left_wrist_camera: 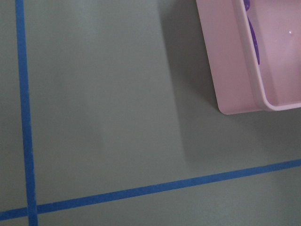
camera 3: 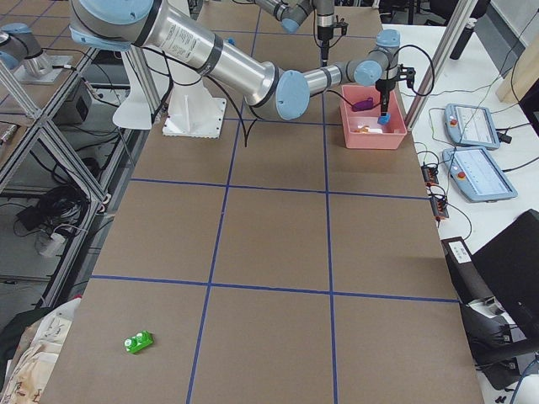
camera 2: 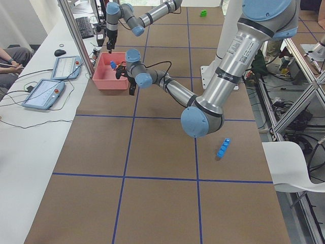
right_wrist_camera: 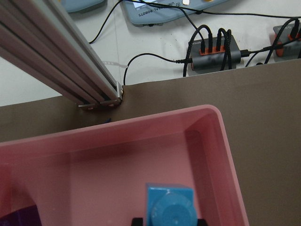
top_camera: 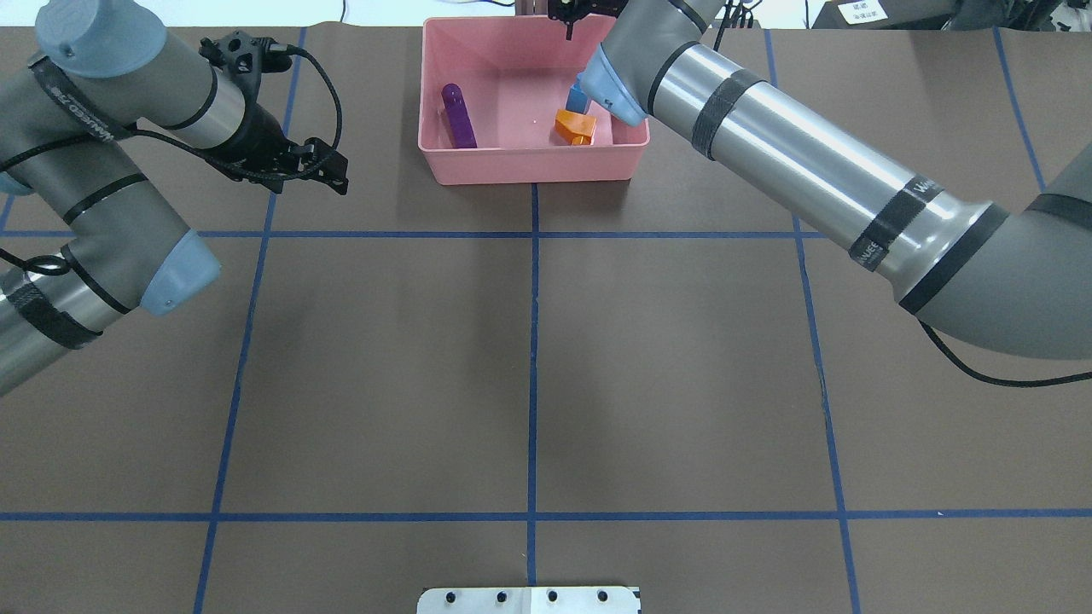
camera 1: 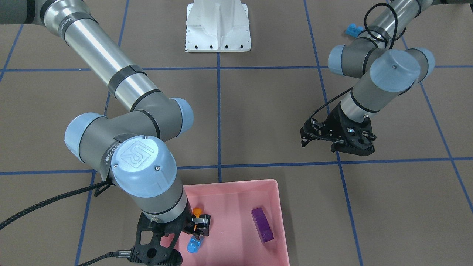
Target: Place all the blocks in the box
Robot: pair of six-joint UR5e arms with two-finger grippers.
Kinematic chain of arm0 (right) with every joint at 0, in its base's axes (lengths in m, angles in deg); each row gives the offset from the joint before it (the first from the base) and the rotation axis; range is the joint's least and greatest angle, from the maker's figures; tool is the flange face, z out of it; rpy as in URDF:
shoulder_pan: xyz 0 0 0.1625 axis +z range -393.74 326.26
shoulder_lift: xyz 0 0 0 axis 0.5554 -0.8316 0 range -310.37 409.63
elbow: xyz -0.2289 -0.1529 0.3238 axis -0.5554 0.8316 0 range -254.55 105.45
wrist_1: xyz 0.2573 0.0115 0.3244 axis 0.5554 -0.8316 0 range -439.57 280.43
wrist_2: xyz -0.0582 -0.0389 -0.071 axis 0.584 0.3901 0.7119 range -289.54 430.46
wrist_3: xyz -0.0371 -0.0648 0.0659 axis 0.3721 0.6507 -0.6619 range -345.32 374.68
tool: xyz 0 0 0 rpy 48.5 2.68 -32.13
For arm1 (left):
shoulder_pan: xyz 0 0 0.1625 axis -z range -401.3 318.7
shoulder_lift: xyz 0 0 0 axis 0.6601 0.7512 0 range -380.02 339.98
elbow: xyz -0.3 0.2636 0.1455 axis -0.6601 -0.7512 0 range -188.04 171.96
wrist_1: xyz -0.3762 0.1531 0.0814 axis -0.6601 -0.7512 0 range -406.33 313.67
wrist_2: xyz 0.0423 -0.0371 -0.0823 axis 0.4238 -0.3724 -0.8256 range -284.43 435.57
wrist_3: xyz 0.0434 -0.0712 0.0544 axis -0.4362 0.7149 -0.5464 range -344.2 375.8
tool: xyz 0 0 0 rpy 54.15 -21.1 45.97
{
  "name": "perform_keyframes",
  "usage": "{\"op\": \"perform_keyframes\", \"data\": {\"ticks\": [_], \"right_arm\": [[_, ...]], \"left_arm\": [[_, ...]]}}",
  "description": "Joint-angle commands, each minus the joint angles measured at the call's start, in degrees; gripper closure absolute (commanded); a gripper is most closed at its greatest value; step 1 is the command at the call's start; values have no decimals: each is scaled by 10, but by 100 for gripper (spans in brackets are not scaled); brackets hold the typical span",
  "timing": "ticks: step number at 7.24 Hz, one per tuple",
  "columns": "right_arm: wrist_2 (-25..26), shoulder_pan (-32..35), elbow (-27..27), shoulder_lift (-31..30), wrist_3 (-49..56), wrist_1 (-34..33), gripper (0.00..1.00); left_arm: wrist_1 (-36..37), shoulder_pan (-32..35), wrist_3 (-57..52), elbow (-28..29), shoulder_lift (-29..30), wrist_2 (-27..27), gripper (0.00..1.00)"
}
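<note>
The right gripper [camera 1: 197,236] is opening above the shallow pink plastic box [camera 1: 229,182], letting go of the tiny blue one-stud plastic brick [right_wrist_camera: 169,211]. The wrist view shows that brick's stud facing up between the two black fingertips, over the box floor near a corner; whether it touches the floor cannot be told. The orange sloped plastic brick [camera 1: 197,211] lies in the box below the gripper, and the purple oblong plastic brick [camera 1: 262,224] lies in it well apart, toward the opposite wall. The left gripper [top_camera: 334,175] hangs over the brown table [top_camera: 384,384] beside the box, and its fingers are spread. Two pieces are not yet in. The long blue four-stud plastic brick [camera 2: 223,148] lies on the table near the left arm's base. The green two-stud plastic brick [camera 3: 137,341] lies far down the table on the robot's right. These bricks look like hard moulded plastic, so they are probably light, stiff and rather slick on their smooth sides, and apt to skid or twist under an off-centre squeeze. The flat side walls look like the best hold. The long brick is best taken across its narrow width near the middle, clear of the studs.
</note>
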Motion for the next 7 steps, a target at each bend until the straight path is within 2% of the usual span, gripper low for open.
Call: {"op": "perform_keyframes", "data": {"ticks": [1, 3, 5, 6, 7], "right_arm": [[-16, 13, -107, -41, 19, -100, 1], [-39, 33, -260, -130, 89, -202, 1], [-41, 45, -441, -266, 146, -266, 1], [-42, 52, -519, -321, 181, -303, 1], [-45, 58, -594, -376, 211, -338, 1]], "left_arm": [[-1, 0, -2, -73, -77, -1, 0], [0, 0, -79, -176, -199, -1, 0], [-8, 0, -172, -251, -332, 5, 0], [-20, 0, -218, -280, -398, 5, 0], [-75, -7, -226, -280, -442, 5, 0]]}}
